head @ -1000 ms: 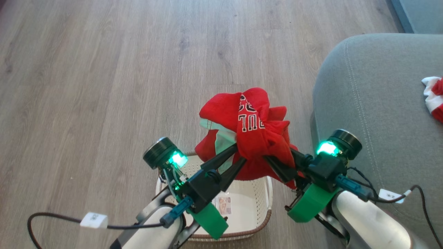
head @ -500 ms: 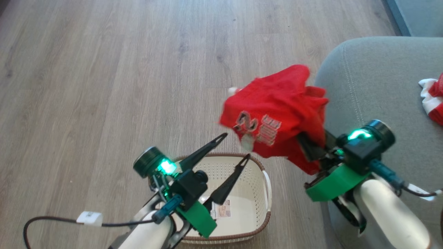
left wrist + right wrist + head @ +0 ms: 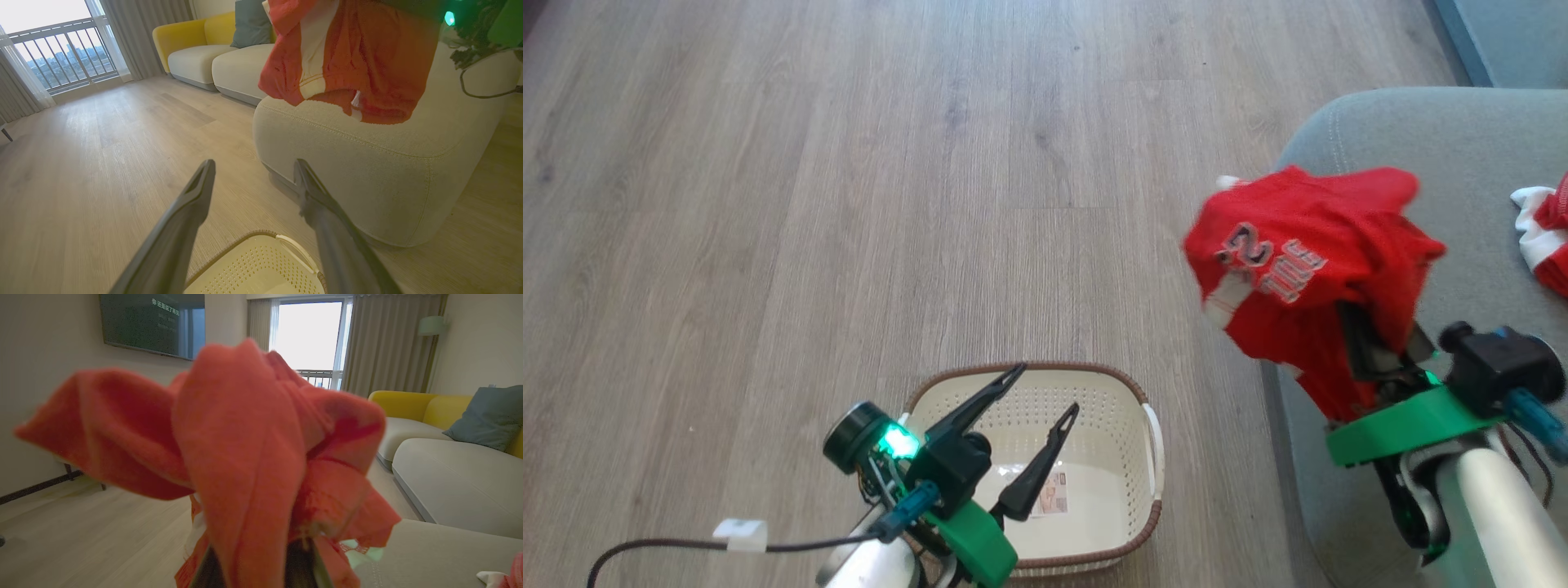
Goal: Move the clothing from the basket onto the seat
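Observation:
A bright red jersey (image 3: pixel 1307 269) with letters and a number hangs bunched over my right gripper (image 3: pixel 1372 347), which is shut on it above the near corner of the grey seat (image 3: pixel 1470 139). The cloth hides the fingertips. In the right wrist view the jersey (image 3: pixel 253 457) drapes over the fingers. A second red and white garment (image 3: pixel 1547 245) lies on the seat at the right edge. My left gripper (image 3: pixel 1047 388) stands open and holds nothing above the cream basket (image 3: pixel 1147 457). The left wrist view shows the jersey (image 3: pixel 359 61) hanging over the seat (image 3: pixel 367 171), with the basket (image 3: pixel 261 265) below.
Wooden floor (image 3: pixel 849 204) lies to the left and ahead. A label (image 3: pixel 1054 494) lies on the basket's bottom. A black cable with a white tag (image 3: pixel 739 532) trails from my left arm. A yellow and white sofa (image 3: pixel 204 57) stands further back.
My left gripper has let go of the jersey, opened and drawn back over the basket. My right gripper has carried the jersey to the right, over the seat's corner.

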### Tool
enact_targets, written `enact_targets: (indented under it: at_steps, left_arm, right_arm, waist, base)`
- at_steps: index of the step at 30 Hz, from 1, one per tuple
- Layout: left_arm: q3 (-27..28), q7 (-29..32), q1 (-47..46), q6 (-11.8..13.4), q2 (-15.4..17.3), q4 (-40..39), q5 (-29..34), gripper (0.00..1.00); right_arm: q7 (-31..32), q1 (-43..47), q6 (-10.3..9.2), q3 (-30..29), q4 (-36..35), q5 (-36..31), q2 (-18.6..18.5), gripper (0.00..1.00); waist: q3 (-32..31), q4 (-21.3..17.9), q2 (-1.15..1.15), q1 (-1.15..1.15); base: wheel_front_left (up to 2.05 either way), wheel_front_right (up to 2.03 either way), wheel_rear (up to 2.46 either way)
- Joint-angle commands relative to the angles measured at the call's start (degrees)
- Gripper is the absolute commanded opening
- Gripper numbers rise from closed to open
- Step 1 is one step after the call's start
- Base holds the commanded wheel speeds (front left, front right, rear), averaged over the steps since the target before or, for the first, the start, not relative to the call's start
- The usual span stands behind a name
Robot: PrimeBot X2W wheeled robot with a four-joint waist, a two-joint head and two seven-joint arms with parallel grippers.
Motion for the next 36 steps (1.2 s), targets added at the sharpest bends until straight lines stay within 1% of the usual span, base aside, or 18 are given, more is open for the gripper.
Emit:
enact_targets:
  at_steps: [1, 7, 12, 19, 26, 31, 36]
  left_arm:
    - [2.66, -0.28, -1.44, 0.1, -0.37, -1.27, -0.1, 1.0]
    - [2.04, -0.28, 0.21, -0.12, -1.5, 1.19, 0.06, 1.0]
    - [3.02, -0.28, 0.95, -0.17, -2.23, 2.38, 0.01, 1.0]
    - [5.04, -0.28, 1.98, -0.26, -2.97, 2.5, -0.36, 1.0]
    - [5.75, -0.28, 2.2, -0.36, -3.42, 2.26, 0.36, 1.0]
    - [6.05, -0.28, 2.16, -0.43, -3.6, 1.86, 0.79, 1.0]
    - [5.99, -0.28, 1.96, -0.48, -3.72, 1.22, 1.16, 1.0]
  right_arm:
    - [-0.37, -0.75, -0.02, -0.73, -1.51, -0.37, 0.64, 0.0]
    - [-0.37, 1.64, -0.02, -5.39, 0.23, -0.56, 2.86, 0.0]
    - [-0.37, 2.74, -0.02, -7.09, 1.54, -0.36, 3.93, 0.0]
    - [-0.37, 2.9, -0.02, -8.06, 2.62, -0.16, 4.4, 0.0]
    - [-0.37, 2.4, -0.02, -8.12, 3.0, -0.06, 4.55, 0.0]
    - [-0.37, 2.13, -0.02, -8.33, 2.68, -0.18, 4.37, 0.0]
    - [-0.37, 1.8, -0.02, -8.81, 2.13, -0.39, 4.18, 0.0]
  waist:
    - [0.0, -0.06, 0.0, 0.0]
    - [-0.04, -0.25, 0.0, 0.0]
    - [0.19, -0.54, 0.0, 0.0]
    - [0.3, -1.02, 0.0, 0.0]
    - [0.51, -1.87, 0.0, 0.0]
    - [0.79, -3.31, 0.0, 0.0]
    - [1.3, -5.69, 0.0, 0.0]
  base:
    - [0.0, 0.0, 0.0]
    - [0.0, 0.0, 0.0]
    - [0.0, 0.0, 0.0]
    - [0.0, 0.0, 0.0]
    - [0.0, 0.0, 0.0]
    - [0.0, 0.0, 0.0]
    - [0.0, 0.0, 0.0]
